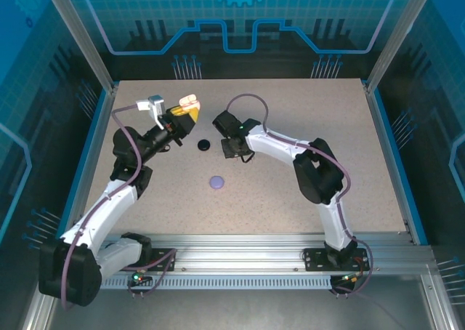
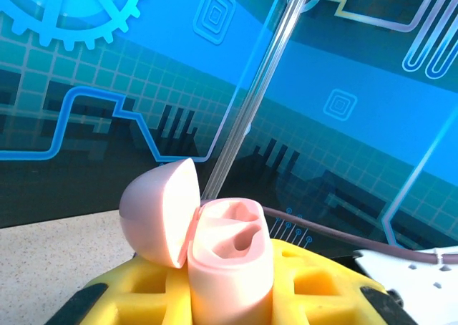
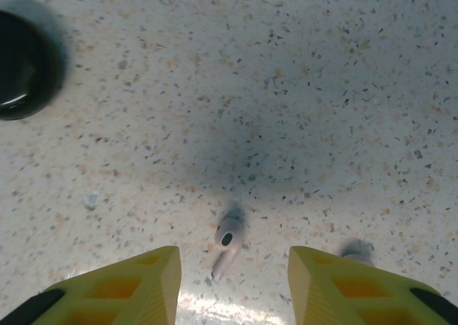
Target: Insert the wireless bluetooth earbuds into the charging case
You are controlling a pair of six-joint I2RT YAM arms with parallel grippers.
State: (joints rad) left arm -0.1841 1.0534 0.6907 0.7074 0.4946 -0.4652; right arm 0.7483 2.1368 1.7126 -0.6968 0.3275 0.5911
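On speckled surface (image 1: 349, 141): black case (image 1: 204, 145), lilac case (image 1: 216, 182), earbud (image 3: 227, 243). Left tool (image 1: 186, 108) grips pink case (image 2: 229, 260); right tool (image 3: 232, 262) released. Blue walls (image 1: 240, 17).

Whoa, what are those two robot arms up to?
The left claw is holding a pink charging case with its lid flipped open, and its slots look empty. The right claw hangs low over the table, open, with a pale pink earbud lying between its fingers, not gripped yet. A black case and a lilac case sit on the table nearby.
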